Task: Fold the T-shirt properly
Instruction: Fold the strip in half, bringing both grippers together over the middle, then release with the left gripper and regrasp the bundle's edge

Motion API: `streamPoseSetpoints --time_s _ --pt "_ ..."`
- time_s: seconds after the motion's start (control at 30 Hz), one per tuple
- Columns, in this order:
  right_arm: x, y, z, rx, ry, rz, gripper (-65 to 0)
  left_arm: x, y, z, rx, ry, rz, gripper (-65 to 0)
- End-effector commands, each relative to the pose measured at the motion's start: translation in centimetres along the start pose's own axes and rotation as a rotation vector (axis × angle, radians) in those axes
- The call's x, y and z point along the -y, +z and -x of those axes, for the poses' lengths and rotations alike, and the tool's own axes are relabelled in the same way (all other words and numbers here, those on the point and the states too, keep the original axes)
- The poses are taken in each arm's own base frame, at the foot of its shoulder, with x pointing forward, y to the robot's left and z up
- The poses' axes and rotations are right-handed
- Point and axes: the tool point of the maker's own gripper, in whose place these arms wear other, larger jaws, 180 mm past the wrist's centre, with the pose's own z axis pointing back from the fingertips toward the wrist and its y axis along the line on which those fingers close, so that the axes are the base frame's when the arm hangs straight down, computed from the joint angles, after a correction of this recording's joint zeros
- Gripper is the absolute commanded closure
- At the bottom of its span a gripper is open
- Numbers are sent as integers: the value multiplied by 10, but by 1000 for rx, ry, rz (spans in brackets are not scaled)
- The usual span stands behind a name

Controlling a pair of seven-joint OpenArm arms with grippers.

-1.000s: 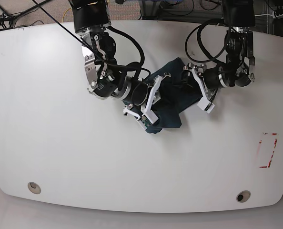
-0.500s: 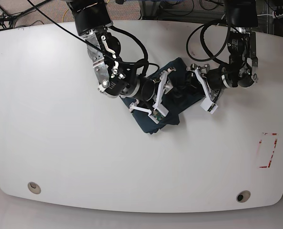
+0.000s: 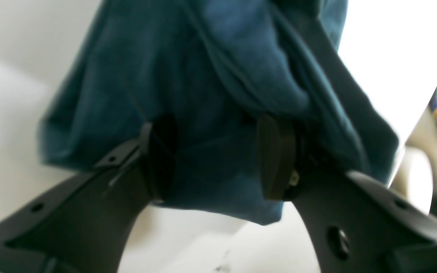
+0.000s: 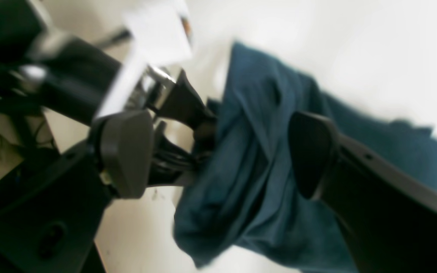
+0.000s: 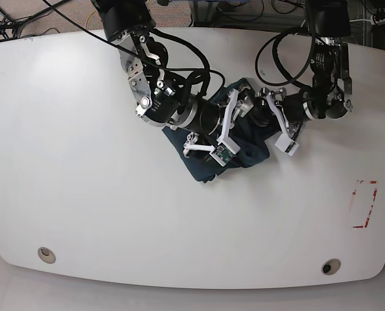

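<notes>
Dark navy-teal cloth filled most of what I could see around the claws: the T-shirt [image 5: 196, 159] lay bunched and creased on the white bench [image 5: 147, 227], under the right claw [image 4: 218, 155] and reaching across to the left claw [image 3: 216, 157]. From my end, the right claw stood wide open, its two dark fingertips [image 4: 311, 155] well apart, with a ridge of bunched cloth running through the gap between them. I could see no pinch on the fabric there — the cloth simply showed in the gap and beyond one finger, where a smoother part spread out across the bench.

The left claw was open too, its fingers parted over the shirt, and cloth showed both between and around them. Whether the tips pressed on the fabric, I couldn't tell. Through the left wrist camera I made out a thick, rounded fold just past the fingertips, and a lower edge of the shirt that dipped between the two fingers, with pale bench showing beyond it.

In the base view the two claws sat near each other over the garment, the right one over its middle and the left one at its far side. Well apart from both, toward the near edge of the bench, were two round fittings [image 5: 46, 255] — one near each corner — and a broken outline of red marks [image 5: 373, 204] lay off beyond the left claw's side.
</notes>
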Motion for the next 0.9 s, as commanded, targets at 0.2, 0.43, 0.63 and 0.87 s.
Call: streamPoseSetpoints --time_s 0.2,0.43,0.63,0.87 --pt "5 12 -10 38 45 15 -474 -4 25 -43 141 -110 -19 -319" --pt "9 7 3 3 26 15 -445 -24 56 -57 236 -80 -111 -319" --pt "13 -2 11 -4 -1 10 -445 -57 102 -50 298 -29 -249 -319" --pt "27 -21 20 6 -51 9 -445 -101 172 -36 317 -1 -441 -319"
